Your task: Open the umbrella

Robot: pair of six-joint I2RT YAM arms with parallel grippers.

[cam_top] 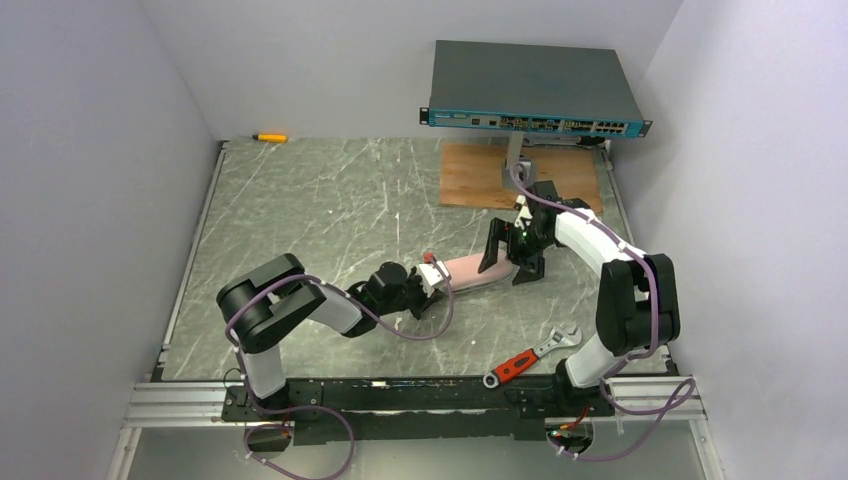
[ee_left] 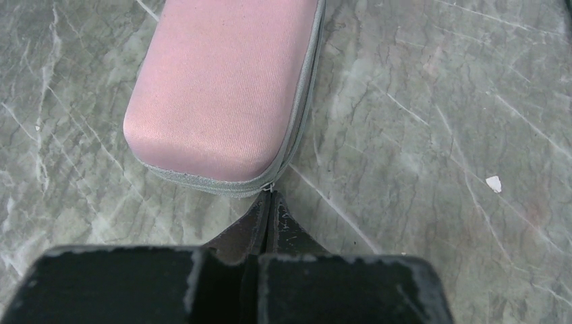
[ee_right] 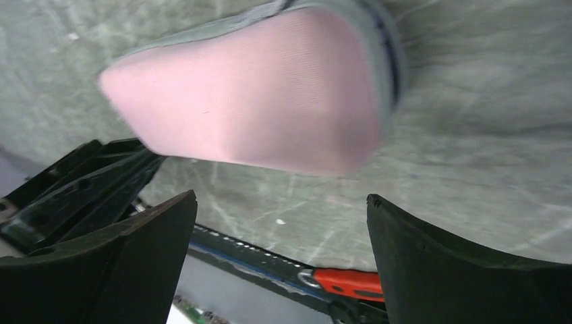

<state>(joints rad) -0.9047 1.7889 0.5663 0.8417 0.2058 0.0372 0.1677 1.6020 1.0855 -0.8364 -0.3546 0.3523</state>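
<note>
The umbrella (cam_top: 478, 270) shows as a pink oblong case with a grey zipper band, lying mid-table. In the left wrist view its rounded end (ee_left: 222, 88) sits just ahead of my left gripper (ee_left: 270, 200). That gripper is shut, with the zipper's small metal pull pinched at its tips. My right gripper (cam_top: 515, 255) stands at the case's other end. Its fingers are wide open with nothing between them. In the right wrist view the pink case (ee_right: 263, 94) is blurred and lies beyond the right gripper (ee_right: 280, 199), apart from the fingers.
A red-handled wrench (cam_top: 530, 355) lies near the front edge by the right arm's base. A dark teal flat box (cam_top: 535, 90) stands raised at the back over a wooden board (cam_top: 480, 175). An orange marker (cam_top: 270, 137) lies at the far left by the wall.
</note>
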